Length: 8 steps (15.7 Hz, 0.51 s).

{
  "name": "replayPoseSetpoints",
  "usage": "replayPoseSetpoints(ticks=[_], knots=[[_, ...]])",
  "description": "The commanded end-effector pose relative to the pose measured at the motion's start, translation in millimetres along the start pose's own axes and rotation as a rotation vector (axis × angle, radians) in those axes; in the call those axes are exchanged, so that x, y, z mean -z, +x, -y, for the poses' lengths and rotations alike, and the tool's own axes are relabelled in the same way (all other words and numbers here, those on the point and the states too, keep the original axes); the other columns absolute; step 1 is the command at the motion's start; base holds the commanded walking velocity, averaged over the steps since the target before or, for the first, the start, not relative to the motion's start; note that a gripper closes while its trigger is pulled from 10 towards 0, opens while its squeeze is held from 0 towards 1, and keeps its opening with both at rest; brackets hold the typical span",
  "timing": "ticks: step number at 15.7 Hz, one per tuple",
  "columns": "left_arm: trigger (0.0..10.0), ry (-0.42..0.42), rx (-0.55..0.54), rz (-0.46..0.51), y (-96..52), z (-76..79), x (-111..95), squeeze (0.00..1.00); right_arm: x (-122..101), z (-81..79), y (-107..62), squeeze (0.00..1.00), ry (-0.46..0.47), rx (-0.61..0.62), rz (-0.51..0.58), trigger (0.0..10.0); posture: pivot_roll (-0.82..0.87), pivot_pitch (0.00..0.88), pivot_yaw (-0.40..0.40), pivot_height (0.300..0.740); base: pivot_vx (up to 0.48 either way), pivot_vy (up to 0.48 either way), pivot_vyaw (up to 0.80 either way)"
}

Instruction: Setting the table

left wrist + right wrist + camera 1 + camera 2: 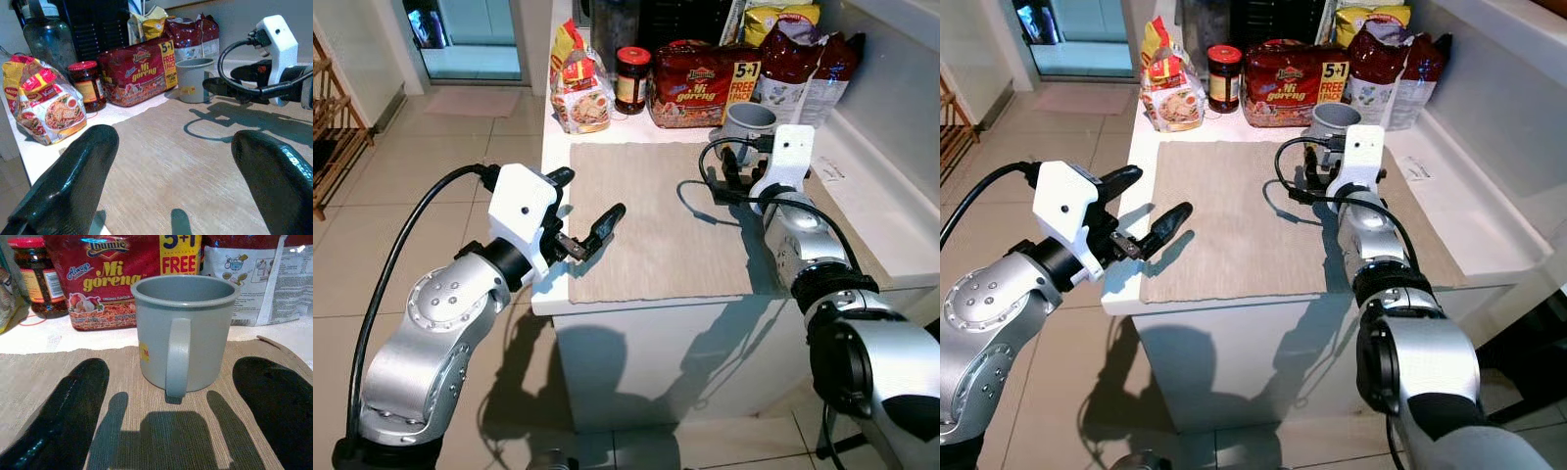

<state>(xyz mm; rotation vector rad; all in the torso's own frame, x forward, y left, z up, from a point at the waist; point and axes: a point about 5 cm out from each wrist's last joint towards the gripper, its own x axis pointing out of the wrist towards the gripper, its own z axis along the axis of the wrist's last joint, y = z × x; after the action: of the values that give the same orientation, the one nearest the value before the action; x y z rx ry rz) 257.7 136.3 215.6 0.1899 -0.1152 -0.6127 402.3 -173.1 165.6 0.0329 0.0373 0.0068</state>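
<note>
A: Entry, counter scene. Where is the mug?

B: The grey mug point(185, 335) stands upright on the far right corner of the beige placemat point(651, 220), handle turned toward the right gripper point(736, 168). A small yellow sticker sits on its side.

A: State of the right gripper?

B: Released. Its two black fingers point(68, 411) are spread wide on either side of the mug's line, just short of it, with no contact visible. Their shadows fall on the placemat in front of the mug.

A: Left gripper?

B: The left gripper point(585, 211) is also released, fingers apart, holding nothing. It hovers over the near left edge of the placemat, at the left edge of the white counter point(558, 137).

A: Background items?

B: Along the back of the counter, beyond the placemat: a yellow noodle packet point(578, 93) at far left, a red-lidded jar point(632, 78) beside it, then a large red "Mi goreng" multipack point(700, 83) marked "5+1 FREE", directly behind the mug. More bags point(803, 64) stand to the right of the multipack. A dark bottle point(49, 41) stands behind the jar.

A: Cabling?

B: A black cable point(705, 186) loops from the right wrist over the placemat.
</note>
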Motion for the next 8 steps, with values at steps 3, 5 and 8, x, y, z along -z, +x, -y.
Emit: replayPoseSetpoints(ticks=[3,5,8], knots=[[10.0,0.008,0.041,-0.007,1.9,2.4,-3.3,0.00,-9.4,5.8,3.1,0.00,0.000,0.031,0.013,10.0,0.15,0.038,-0.019,0.740,0.000,0.000,0.00],[10.0,0.009,0.055,-0.008,2.5,3.6,-4.8,0.00,-11.7,8.0,3.8,0.00,0.011,0.039,0.013,9.8,0.16,0.038,-0.014,0.740,0.000,0.000,0.00],[10.0,0.011,0.068,-0.011,1.1,4.8,-5.9,0.00,-14.7,8.2,4.8,0.00,0.019,0.031,0.017,0.0,0.18,0.044,-0.015,0.740,0.000,0.000,0.00]])
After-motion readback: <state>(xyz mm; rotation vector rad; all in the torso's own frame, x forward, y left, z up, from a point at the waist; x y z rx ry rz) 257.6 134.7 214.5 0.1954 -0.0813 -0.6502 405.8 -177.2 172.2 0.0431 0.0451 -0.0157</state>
